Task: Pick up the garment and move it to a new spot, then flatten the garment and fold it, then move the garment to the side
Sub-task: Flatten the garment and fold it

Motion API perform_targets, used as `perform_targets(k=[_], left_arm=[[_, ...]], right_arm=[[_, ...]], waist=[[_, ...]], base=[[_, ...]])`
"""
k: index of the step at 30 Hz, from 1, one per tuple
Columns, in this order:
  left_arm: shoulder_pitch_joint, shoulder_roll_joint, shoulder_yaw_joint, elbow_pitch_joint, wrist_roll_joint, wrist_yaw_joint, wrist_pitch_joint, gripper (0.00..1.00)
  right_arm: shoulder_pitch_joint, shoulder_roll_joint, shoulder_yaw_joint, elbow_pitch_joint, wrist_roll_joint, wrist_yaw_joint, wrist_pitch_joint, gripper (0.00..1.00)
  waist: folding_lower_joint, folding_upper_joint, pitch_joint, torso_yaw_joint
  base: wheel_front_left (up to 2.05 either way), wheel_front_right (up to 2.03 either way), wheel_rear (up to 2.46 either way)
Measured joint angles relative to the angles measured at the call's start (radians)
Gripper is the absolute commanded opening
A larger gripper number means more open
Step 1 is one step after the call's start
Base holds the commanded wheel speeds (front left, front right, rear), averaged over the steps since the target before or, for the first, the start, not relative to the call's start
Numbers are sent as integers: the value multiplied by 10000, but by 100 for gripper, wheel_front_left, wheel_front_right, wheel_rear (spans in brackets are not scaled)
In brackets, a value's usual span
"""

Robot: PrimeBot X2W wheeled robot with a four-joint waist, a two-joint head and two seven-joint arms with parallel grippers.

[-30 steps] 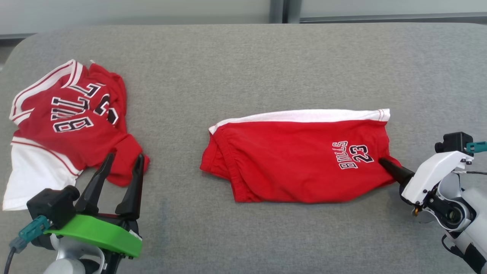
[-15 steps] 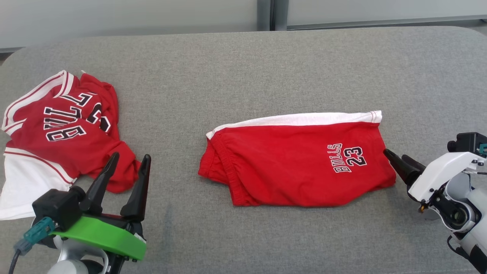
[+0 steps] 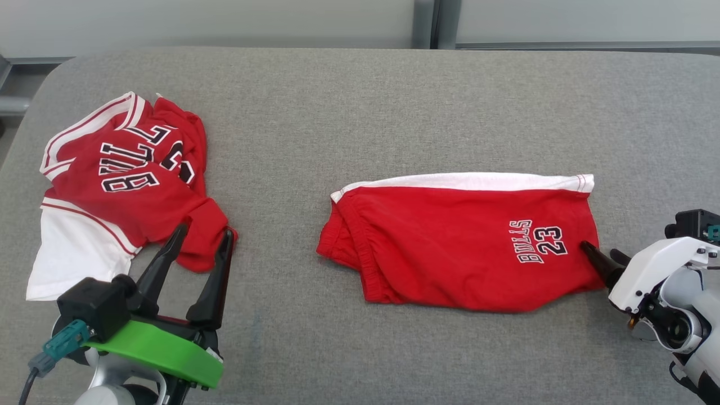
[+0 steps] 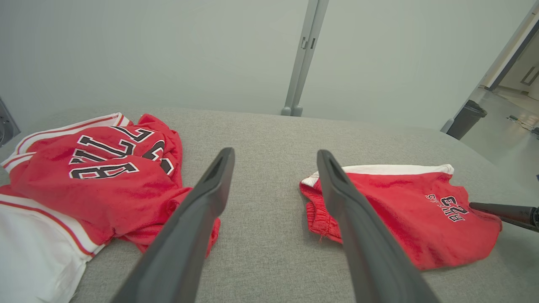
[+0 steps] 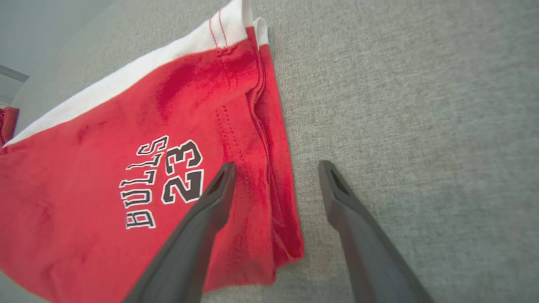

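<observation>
The garment, red shorts [image 3: 450,242] with a white band and "BULLS 23" print, lies folded flat on the grey padded surface [image 3: 360,112]. It also shows in the left wrist view [image 4: 400,202] and the right wrist view [image 5: 84,147]. My right gripper [image 3: 603,254] is open at the shorts' right hem. In the right wrist view, the right gripper [image 5: 276,166] has one finger over the red cloth and the other over bare grey surface, with nothing gripped. My left gripper [image 3: 204,230] stands open and empty at the front left; the left wrist view [image 4: 274,152] looks between its fingers.
A crumpled red and white jersey [image 3: 129,185] lies at the left, just beyond the left gripper's fingertips, and shows in the left wrist view [image 4: 84,168]. A pale wall with a grey post [image 4: 303,54] stands behind the surface. A dark bin [image 4: 465,120] sits on the floor at the far right.
My right gripper was shut on the shorts' right hem; it has let go and now stands open there. The head camera has shifted a little. The left gripper has stayed open.
</observation>
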Motion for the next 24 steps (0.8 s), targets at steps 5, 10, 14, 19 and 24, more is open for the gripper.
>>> perform_targets(k=[5, 10, 14, 19, 24], left_arm=[[2, 33, 86, -48, 0, 36, 10, 100], [2, 35, 102, -159, 0, 79, 59, 100], [2, 25, 102, -217, 0, 82, 86, 100], [4, -15, 171, -236, -6, 84, 86, 100], [19, -42, 393, -247, -15, 92, 84, 100]], right_arm=[[-151, -31, 148, 117, 10, -29, 445, 100], [-439, -109, 295, 173, 15, -29, 991, 75], [-538, -240, 355, 213, 21, -27, 1287, 0], [-627, -107, 130, 209, 474, 17, 1551, 0], [-714, -25, -362, 109, 1244, 209, 1948, 0]], waist=[[0, 0, 56, 180], [0, 0, 94, 226], [0, 0, 134, 261], [0, 0, 165, 279], [0, 0, 147, 181]], base=[[0, 0, 0], [0, 0, 0], [0, 0, 0], [0, 0, 0], [0, 0, 0]])
